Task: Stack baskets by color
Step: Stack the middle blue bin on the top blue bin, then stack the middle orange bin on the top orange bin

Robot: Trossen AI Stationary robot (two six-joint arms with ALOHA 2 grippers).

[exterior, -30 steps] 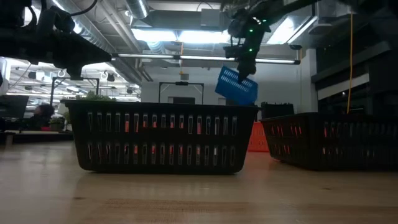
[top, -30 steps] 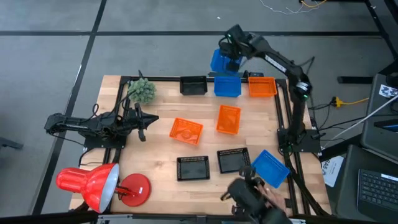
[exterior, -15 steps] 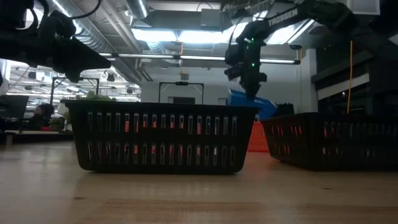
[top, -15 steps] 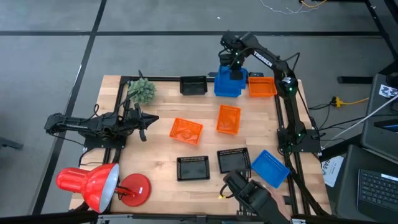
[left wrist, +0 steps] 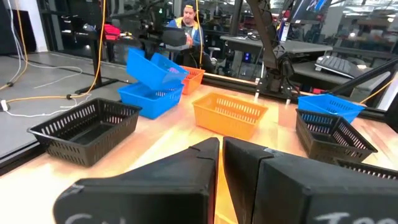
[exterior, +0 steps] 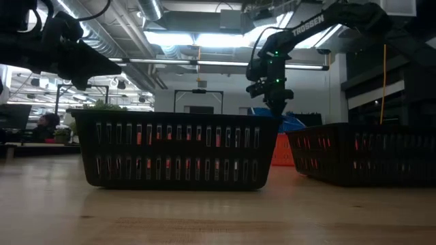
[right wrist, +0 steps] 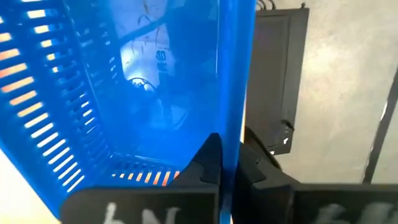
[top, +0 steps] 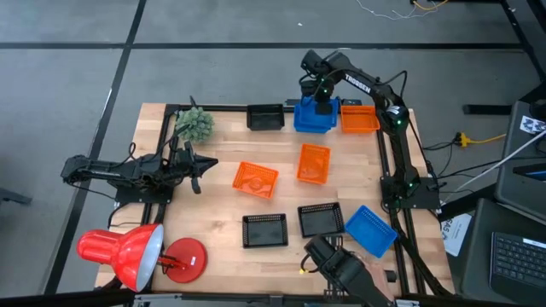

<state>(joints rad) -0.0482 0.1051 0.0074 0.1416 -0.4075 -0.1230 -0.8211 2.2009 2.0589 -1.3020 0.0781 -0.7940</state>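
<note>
At the table's far edge my right gripper [top: 322,95] is shut on a blue basket [left wrist: 155,67], which sits tilted on a second blue basket [left wrist: 149,101]. Beside them stand a black basket [top: 265,117] and an orange basket [top: 359,118]. Two more orange baskets [top: 314,164] [top: 255,179] lie mid-table. Two black baskets [top: 264,230] [top: 320,220] stand near the front edge, and a third blue basket [top: 371,230] rests beside one of them. At the left edge my left gripper [top: 211,164] waits shut, holding nothing. My right gripper pinches one side wall of the upper blue basket [right wrist: 230,118] at its rim, one finger [right wrist: 208,163] inside the basket and the other [right wrist: 261,169] outside. The fingers come from above, pointing down. The basket is tilted, its lower end in the blue basket beneath.
A red desk lamp [top: 128,253] stands at the near left corner and a green plant ball [top: 194,124] at the far left. A dark object [top: 341,271] sits at the near edge. Bare wood lies between the left arm and the orange baskets.
My right gripper has come down toward the blue basket at the far edge and tipped to point straight down. The blue basket it carries, hanging high and clear a second ago, now sits tilted in the lower blue basket.
</note>
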